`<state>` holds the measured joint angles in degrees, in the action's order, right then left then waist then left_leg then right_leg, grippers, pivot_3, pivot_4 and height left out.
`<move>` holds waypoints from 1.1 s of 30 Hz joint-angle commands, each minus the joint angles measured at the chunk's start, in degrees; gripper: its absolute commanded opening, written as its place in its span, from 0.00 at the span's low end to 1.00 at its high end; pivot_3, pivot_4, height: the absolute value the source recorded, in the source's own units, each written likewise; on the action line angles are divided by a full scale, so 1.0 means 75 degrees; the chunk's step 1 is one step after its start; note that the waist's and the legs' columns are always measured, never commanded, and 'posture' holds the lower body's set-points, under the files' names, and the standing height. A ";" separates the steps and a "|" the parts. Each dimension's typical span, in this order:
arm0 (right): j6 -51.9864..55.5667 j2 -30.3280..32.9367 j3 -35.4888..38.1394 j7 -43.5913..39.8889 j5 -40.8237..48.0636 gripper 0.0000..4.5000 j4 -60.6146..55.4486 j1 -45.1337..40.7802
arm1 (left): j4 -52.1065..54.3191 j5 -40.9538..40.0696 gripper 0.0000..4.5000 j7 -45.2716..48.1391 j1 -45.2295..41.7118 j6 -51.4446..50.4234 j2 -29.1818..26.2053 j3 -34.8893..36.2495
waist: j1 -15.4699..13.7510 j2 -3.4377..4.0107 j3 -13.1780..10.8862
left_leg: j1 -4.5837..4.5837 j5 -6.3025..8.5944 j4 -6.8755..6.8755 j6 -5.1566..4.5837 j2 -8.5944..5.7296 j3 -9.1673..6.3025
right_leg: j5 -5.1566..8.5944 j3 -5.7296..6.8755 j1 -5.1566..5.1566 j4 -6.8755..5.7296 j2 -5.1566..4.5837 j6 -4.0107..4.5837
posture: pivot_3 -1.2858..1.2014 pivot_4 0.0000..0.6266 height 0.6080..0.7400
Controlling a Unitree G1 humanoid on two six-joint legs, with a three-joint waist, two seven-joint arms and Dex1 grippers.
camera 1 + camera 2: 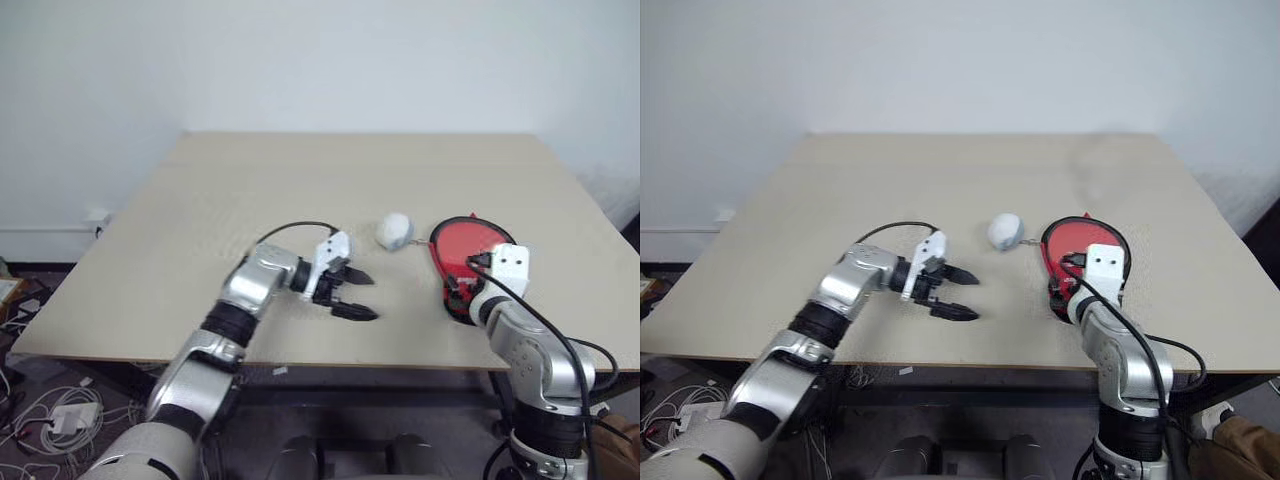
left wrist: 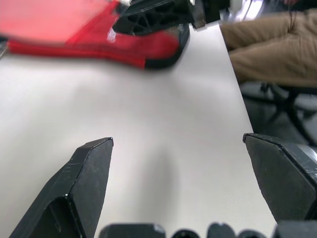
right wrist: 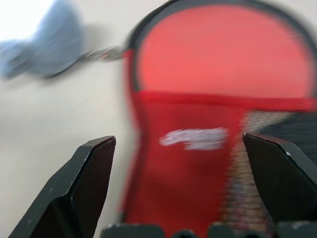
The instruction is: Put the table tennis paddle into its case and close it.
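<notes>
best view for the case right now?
Right wrist view: the case lies straight ahead between the open fingers of the right gripper, showing its red side, white logo and black mesh. Both eye views show it whole but far off, partly behind that gripper. The left wrist view catches its edge side-on.

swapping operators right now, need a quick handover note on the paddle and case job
Left gripper: fingers open, holding nothing, over bare table left of the case.
Right gripper: fingers open, holding nothing, just above the case's narrow end.
Case: flat on the table at the right, near the front edge. The paddle's red face shows in its round end.
White ball-like thing: beside the case, joined to it by a small chain.
Done: paddle looks mostly in.
Left: check the seating and close the zip.
</notes>
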<state>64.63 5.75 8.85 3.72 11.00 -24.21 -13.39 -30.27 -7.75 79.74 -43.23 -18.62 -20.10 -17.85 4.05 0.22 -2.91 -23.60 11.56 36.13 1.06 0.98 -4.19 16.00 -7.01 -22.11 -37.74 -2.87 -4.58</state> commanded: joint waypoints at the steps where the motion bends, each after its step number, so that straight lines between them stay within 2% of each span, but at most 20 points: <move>1: -0.0217 0.0008 -0.0171 -0.0088 -0.0049 0.99 -0.0021 -0.0224 | -0.0023 -0.0077 1.00 0.0078 -0.0178 0.0146 -0.0150 0.0201 | 0.0004 -0.0002 0.0000 | 0.0000 0.0000 0.0001 0.0000 0.0000 -0.0001 | 0.0001 0.0000 0.0000 0.0000 0.0000 -0.0003 | 0.52 0.00 1.00; 9: 0.0281 0.0055 -0.0482 -0.0010 -0.0234 0.99 0.0458 -0.0167 | -0.0884 0.0206 1.00 -0.0412 -0.0550 0.1114 -0.0032 0.0286 | 0.0008 -0.0011 0.0003 | 0.0001 0.0000 -0.0001 0.0000 0.0001 -0.0008 | 0.0002 0.0003 -0.0004 -0.0007 0.0002 -0.0005 | 0.52 0.00 1.00; 18: 0.0703 0.0061 -0.0822 0.0051 -0.0572 0.99 0.0904 -0.0126 | -0.1112 0.0190 1.00 -0.0520 -0.0711 0.1532 0.0079 0.0365 | 0.0007 -0.0067 0.0027 | 0.0007 0.0000 0.0002 0.0000 0.0001 -0.0019 | 0.0002 0.0013 0.0010 -0.0006 0.0003 -0.0005 | 0.52 0.00 1.00; 21: 0.0717 0.0236 -0.1139 0.0090 -0.0816 0.87 0.1076 -0.0092 | -0.1083 0.0249 1.00 -0.0563 -0.0696 0.1745 0.0067 0.0340 | 0.0006 -0.0082 0.0035 | 0.0008 0.0000 0.0002 0.0000 0.0001 -0.0023 | 0.0002 0.0016 0.0012 -0.0005 0.0003 -0.0006 | 0.52 0.00 1.00; 26: 0.0872 0.0266 -0.1140 0.0188 -0.1039 0.87 0.1510 -0.0092 | -0.0864 0.0159 1.00 -0.0589 -0.0688 0.1730 0.0084 0.0389 | 0.0004 -0.0112 0.0055 | 0.0014 0.0000 0.0004 0.0000 0.0001 -0.0042 | 0.0002 0.0034 0.0028 -0.0001 0.0003 -0.0005 | 0.52 0.00 1.00; 29: 0.0874 0.0309 -0.1119 0.0167 -0.1117 0.74 0.1639 -0.0135 | -0.0823 0.0152 1.00 -0.0644 -0.0695 0.1729 0.0094 0.0409 | 0.0001 -0.0122 0.0061 | 0.0019 0.0000 0.0017 0.0000 0.0000 -0.0071 | 0.0003 0.0063 0.0056 0.0009 0.0002 -0.0005 | 0.52 0.00 1.00; 31: 0.0894 0.0412 -0.1151 0.0206 -0.1213 0.61 0.1747 -0.0173 | -0.0757 0.0171 1.00 -0.0683 -0.0660 0.1756 0.0081 0.0401 | -0.0003 -0.0122 0.0061 | 0.0024 0.0000 0.0025 0.0001 0.0000 -0.0095 | 0.0003 0.0087 0.0075 0.0014 0.0001 -0.0005 | 0.52 0.00 1.00; 33: 0.0887 0.0500 -0.1190 0.0247 -0.1286 0.43 0.1840 -0.0196 | -0.0625 0.0189 1.00 -0.0708 -0.0594 0.1799 0.0046 0.0380 | -0.0008 -0.0123 0.0062 | 0.0024 0.0001 0.0036 0.0001 -0.0001 -0.0116 | 0.0003 0.0106 0.0089 0.0015 0.0000 -0.0004 | 0.52 0.00 1.00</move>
<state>68.48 8.15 -0.92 4.12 3.90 -14.64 -16.66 -37.69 -6.12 74.88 -46.12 -6.13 -19.48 -16.49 3.99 -0.70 -2.44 -23.43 11.56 36.43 1.06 0.96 -5.12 16.02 -6.15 -21.42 -37.63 -2.88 -4.61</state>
